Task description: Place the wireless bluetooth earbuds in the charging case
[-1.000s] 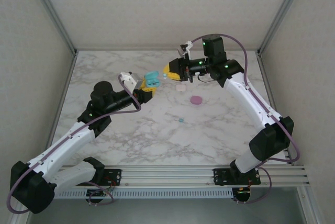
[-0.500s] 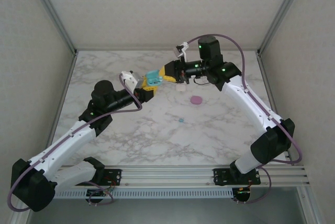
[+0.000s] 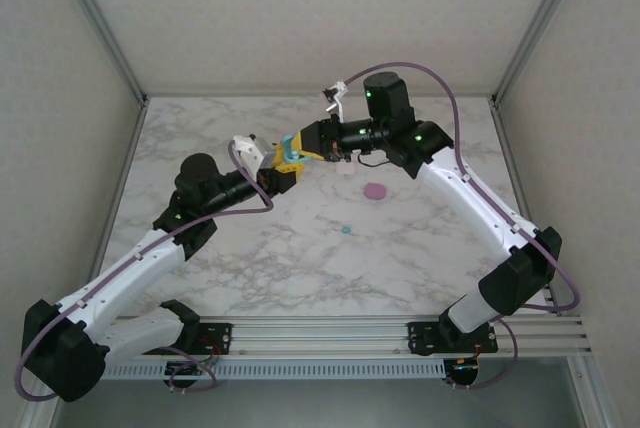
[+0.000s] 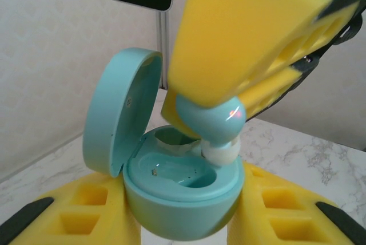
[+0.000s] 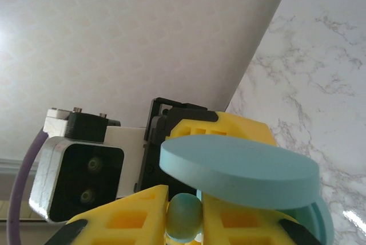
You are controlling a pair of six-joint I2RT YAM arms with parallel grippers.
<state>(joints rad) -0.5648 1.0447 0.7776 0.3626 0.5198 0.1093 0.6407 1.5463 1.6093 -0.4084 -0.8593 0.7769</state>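
Insertion partway: small teal plastic earbud with whitish tip (image 4: 213, 127), pinched in right gripper (image 5: 184, 220), centre frame at far socket of open rounded teal plastic case (image 4: 171, 185) clamped by left gripper (image 4: 182, 217), not yet seated; tiny teal piece (image 3: 346, 229) lower centre on marble table (image 3: 420, 258), left to load.

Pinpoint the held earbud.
Centre of the left wrist view: teal earbud pinched by the right gripper, tip over the open charging case the left gripper holds.

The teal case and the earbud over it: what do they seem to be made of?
The teal case looks like satin plastic, with soft highlights. The earbud looks like glossier plastic, given its sharp glint; its whitish tip may be silicone.
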